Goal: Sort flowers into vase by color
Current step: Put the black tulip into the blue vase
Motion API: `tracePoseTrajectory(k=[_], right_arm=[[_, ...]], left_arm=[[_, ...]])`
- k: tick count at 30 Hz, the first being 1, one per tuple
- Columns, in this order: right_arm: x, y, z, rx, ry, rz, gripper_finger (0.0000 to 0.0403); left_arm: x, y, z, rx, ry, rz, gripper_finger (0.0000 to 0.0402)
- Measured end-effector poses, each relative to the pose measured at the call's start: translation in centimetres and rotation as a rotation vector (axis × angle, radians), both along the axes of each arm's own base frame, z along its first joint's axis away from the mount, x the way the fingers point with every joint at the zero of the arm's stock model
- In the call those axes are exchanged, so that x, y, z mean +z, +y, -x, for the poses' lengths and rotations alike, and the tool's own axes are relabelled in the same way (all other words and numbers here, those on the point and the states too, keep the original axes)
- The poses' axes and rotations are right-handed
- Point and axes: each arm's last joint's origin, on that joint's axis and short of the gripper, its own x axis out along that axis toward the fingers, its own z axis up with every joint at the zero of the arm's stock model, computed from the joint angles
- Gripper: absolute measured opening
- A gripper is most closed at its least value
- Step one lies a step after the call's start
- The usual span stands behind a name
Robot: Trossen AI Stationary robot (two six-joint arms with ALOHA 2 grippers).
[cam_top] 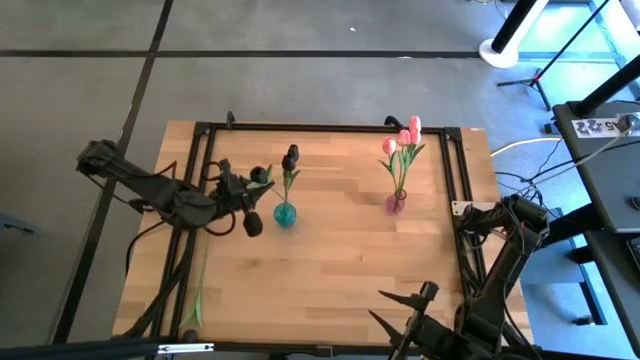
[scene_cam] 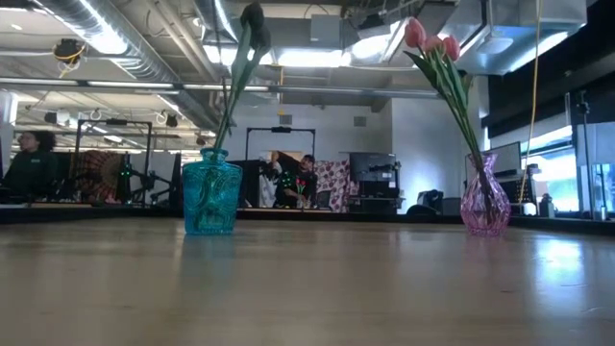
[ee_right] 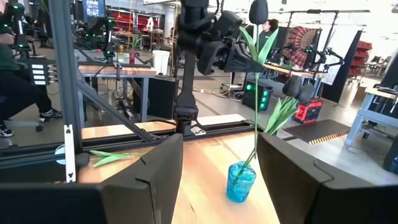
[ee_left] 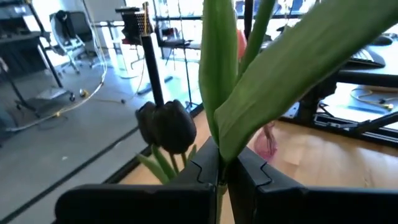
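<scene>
Table (cam_top: 330, 270): pale wood, black frame along its edges; both vases stand on it, well apart
Left arm (cam_top: 150, 190): reaches in over the table's left side; its gripper (cam_top: 262, 180) hangs just beside the blue vase, above it
Right arm (cam_top: 505, 260): waits at the table's right near edge; its gripper (ee_right: 217, 180) faces the blue vase from well away
Left fingers (ee_left: 205, 171): pressed together on a green stem and leaf of a black flower (cam_top: 259, 175)
Right fingers (ee_right: 158, 180): held apart; nothing between them
Pink vase (cam_top: 397, 203): holds three pink flowers (cam_top: 403, 138); stems lean
Blue vase (cam_top: 285, 214): holds two black flowers (cam_top: 291, 157); stems tilted
Loose flower (cam_top: 196, 290): green stem lying on the table's left edge
</scene>
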Motion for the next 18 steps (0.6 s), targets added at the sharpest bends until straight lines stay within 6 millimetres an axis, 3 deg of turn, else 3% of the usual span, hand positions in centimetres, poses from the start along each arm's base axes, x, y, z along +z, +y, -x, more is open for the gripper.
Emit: tracePoseTrajectory(k=[18], right_arm=[[-0.05, 0.05, 0.04, 0.009, 0.001, -0.004, 0.0205]], left_arm=[[-0.73, -0.12, -0.09, -0.082, 0.031, 0.091, 0.001]])
